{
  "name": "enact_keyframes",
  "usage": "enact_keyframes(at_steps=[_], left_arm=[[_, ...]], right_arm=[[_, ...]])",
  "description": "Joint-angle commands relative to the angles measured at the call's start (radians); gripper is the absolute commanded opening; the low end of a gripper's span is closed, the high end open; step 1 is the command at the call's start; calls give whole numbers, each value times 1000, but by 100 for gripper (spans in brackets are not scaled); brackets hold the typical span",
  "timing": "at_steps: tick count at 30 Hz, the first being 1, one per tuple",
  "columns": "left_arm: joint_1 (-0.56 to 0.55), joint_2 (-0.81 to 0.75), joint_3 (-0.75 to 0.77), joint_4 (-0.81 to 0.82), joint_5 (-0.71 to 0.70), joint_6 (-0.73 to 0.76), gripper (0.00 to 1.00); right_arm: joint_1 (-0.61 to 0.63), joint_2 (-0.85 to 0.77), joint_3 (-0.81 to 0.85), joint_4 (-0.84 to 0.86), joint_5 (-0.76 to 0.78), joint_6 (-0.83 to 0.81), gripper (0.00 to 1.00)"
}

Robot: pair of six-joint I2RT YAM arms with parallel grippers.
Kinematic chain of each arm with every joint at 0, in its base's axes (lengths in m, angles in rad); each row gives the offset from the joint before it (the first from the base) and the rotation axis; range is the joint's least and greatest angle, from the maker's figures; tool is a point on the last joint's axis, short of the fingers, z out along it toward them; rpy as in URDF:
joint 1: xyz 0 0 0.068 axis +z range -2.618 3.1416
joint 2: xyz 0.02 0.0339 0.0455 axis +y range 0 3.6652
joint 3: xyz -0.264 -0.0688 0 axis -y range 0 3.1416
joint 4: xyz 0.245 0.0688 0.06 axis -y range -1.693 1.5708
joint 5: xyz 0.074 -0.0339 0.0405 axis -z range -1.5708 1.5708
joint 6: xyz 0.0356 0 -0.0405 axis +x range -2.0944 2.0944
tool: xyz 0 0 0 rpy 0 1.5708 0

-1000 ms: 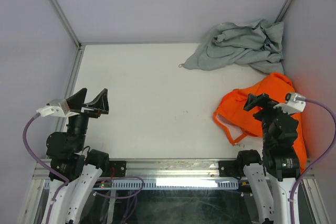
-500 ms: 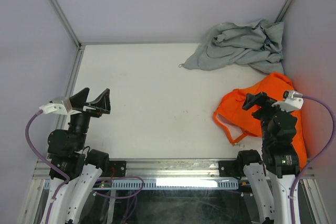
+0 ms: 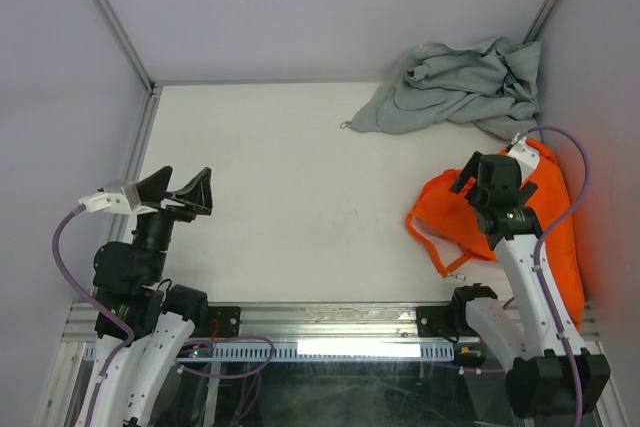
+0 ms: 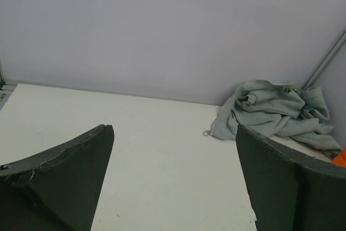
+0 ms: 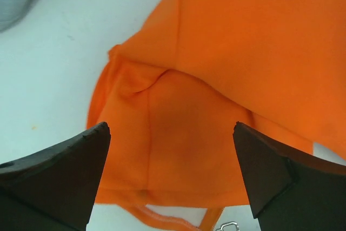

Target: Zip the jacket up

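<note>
Top view: jacket (image 3: 553,237) is bunched at the table's (image 3: 280,177) right edge, just near of the grey garment (image 3: 455,87) in the far corner. Right gripper (image 3: 480,173) hangs over it, jaws spread, holding nothing. Left gripper (image 3: 175,192) is well apart at the left, also spread and empty. Left wrist: only table and grey garment, plus an orange sliver at the frame edge. Right wrist: orange folds directly below, no contact, zipper pull visible at the bottom edge. Judgement: nothing zipped; spreading, gripping the zipper and closing it are all left.
</note>
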State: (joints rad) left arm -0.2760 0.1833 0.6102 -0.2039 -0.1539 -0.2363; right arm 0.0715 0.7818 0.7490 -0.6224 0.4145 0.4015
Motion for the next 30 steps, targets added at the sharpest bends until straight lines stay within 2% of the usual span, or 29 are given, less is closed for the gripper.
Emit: enact_keyframes(at_steps=[1, 5, 8, 17, 19, 22, 25, 27, 29, 30], left_arm=[[-8, 12, 16, 21, 13, 2, 99], [-8, 27, 16, 24, 13, 3, 99], [-11, 48, 16, 29, 16, 5, 99], [-10, 73, 17, 36, 51, 13, 99], [-8, 84, 19, 38, 53, 13, 99], [-5, 102, 20, 38, 58, 14, 99], [-5, 119, 20, 37, 63, 14, 99], [-3, 128, 22, 36, 69, 14, 99], [3, 136, 24, 36, 77, 14, 99], [7, 139, 25, 36, 78, 13, 99]], right_arm=[[-56, 126, 15, 95, 134, 47, 100], [-155, 272, 10, 156, 73, 63, 99], [-233, 412, 19, 204, -56, 79, 99], [-263, 720, 23, 295, -183, 58, 99], [-263, 778, 30, 297, -221, 57, 97], [-263, 848, 38, 294, -283, 51, 79], [-257, 841, 6, 322, -332, 46, 43], [-217, 803, -5, 315, -347, 39, 16], [-167, 752, 1, 278, -358, 35, 0], [-131, 716, 11, 255, -352, 33, 0]])
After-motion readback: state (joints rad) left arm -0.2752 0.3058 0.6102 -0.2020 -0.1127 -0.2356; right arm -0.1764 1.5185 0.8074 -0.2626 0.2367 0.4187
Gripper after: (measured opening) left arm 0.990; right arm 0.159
